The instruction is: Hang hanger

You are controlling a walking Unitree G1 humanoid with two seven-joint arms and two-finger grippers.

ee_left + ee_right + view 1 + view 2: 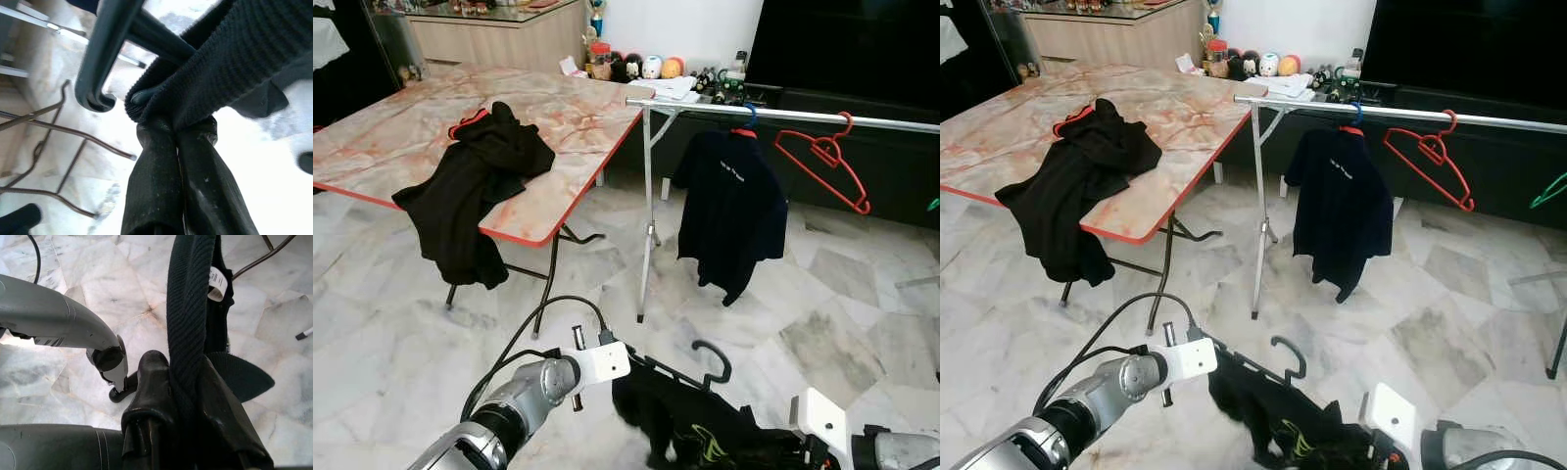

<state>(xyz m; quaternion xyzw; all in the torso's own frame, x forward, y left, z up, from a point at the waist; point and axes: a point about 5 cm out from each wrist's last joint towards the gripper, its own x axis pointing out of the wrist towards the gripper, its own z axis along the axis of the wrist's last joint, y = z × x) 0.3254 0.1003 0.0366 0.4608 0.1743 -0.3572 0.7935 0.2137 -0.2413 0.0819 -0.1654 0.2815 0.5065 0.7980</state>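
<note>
Nearest me: black garment on a black hanger, held low over the floor, well short of the silver rack. L gripper has both fingers pressed together, pinching the knit collar by the hanger's hook. R gripper is clamped on the garment's ribbed edge w/ its white label. On the rack: 1 navy shirt hanging, 1 bare red hanger beside it. Just beside the rack's end, marble table w/ another black garment draped over its edge.
</note>
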